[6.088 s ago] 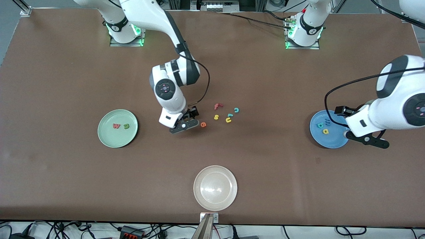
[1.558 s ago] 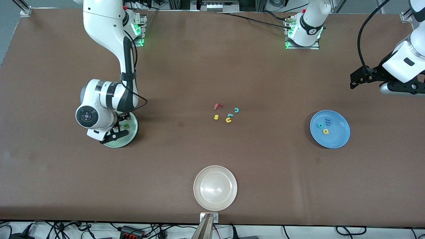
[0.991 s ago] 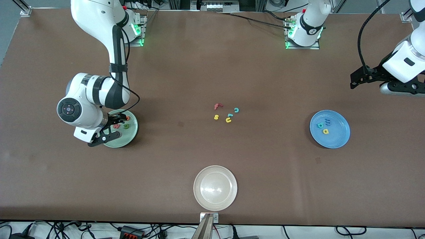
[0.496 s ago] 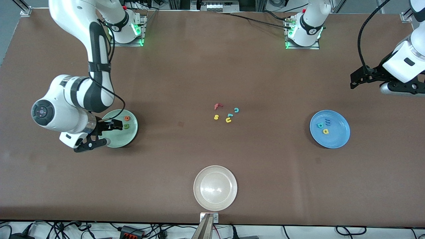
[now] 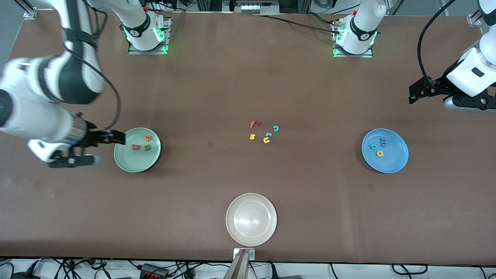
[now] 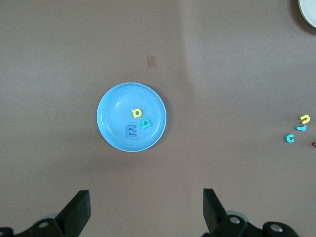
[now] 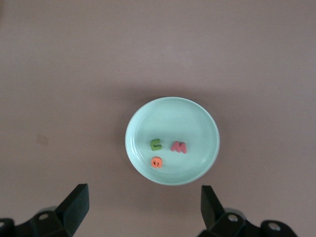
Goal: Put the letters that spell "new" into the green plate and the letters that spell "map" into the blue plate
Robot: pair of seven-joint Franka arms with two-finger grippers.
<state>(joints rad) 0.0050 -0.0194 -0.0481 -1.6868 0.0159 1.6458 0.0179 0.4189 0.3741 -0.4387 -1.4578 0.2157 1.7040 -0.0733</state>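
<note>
The green plate (image 5: 131, 162) holds the orange e (image 5: 148, 138), the red w (image 5: 135, 147) and the dark green n (image 5: 147, 147). My right gripper (image 5: 73, 160) hangs open and empty over the bare table beside this plate, toward the right arm's end. In the right wrist view the green plate (image 7: 168, 116) lies past the open fingers (image 7: 76, 207). The blue plate (image 5: 395, 161) holds the blue m (image 5: 383, 142), teal p (image 5: 373, 146) and yellow a (image 5: 380, 153). High over the table by the blue plate (image 6: 111, 113), my left gripper (image 5: 467, 104) waits, open and empty.
A whitish-beige plate (image 5: 251, 236) sits near the front edge at mid-table. Loose letters lie in the middle: red f (image 5: 254, 124), yellow s (image 5: 252, 136), teal c (image 5: 276, 128), yellow u (image 5: 266, 140) and a small teal piece (image 5: 268, 134).
My right arm has pulled off the green plate toward its own end of the table, uncovering the red w. The left arm has risen and shifted a little.
</note>
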